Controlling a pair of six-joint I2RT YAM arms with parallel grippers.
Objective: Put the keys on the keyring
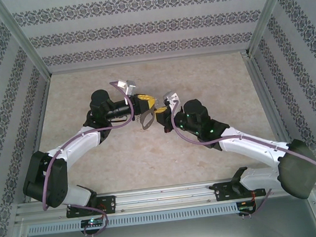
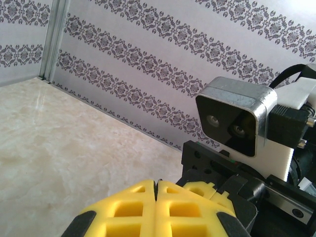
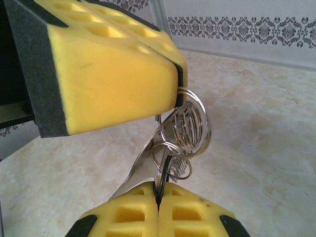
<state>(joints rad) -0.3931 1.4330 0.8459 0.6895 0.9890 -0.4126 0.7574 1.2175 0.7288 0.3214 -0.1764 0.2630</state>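
Closest to the right wrist lens, your right gripper [image 3: 158,193] is pinched fully together, and a thin dark sliver stands up out of its seam. I take that for the key [image 3: 161,181], though too little of it is exposed to be sure. Just above it your left gripper [image 3: 177,85] is closed as well, with a round wire loop coming out from between its tips, so it carries the keyring [image 3: 142,167] by the cluster of wire rings [image 3: 193,129] at its upper end. From that cluster the keyring's flat grey strip hangs down at a slant and passes just beside your right fingertips, on their left in this view; whether it touches them you cannot tell. From above, both grippers meet tip to tip over the middle of the table [image 1: 152,170]. Expect all of this to be light, hard and slick: the metal will not bend, but the rings will likely swing and pivot freely, and the little key can twist or slip between the soft pads. Hold the key by its head, and take the keyring on its flat body rather than a loose ring if you need it steady.
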